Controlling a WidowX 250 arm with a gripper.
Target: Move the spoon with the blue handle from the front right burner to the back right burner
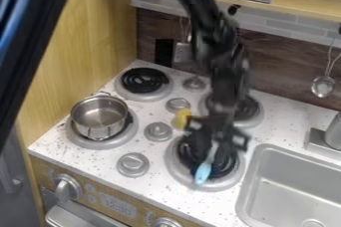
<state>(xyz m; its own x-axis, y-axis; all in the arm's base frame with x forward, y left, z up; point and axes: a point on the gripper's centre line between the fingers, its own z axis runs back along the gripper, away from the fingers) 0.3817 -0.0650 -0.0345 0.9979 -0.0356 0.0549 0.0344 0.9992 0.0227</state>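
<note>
the gripper (212, 152) is narrowly pinching a blue utensil (203, 172) over the stove's (100, 159) front-edge burner (176, 172), its thin handle (214, 150) risking slippage.

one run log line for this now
end effector: above front right burner | blue utensil: at its tip, grip unclear | metal pot: front left burner

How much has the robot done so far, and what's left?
Picking up the blue tool looks done: its handle runs up into the pincer. So that's in hand, above the front burner near the sink. Letting go looks left to do. The pot is already on another burner, but I can't tell who put it there.
</note>
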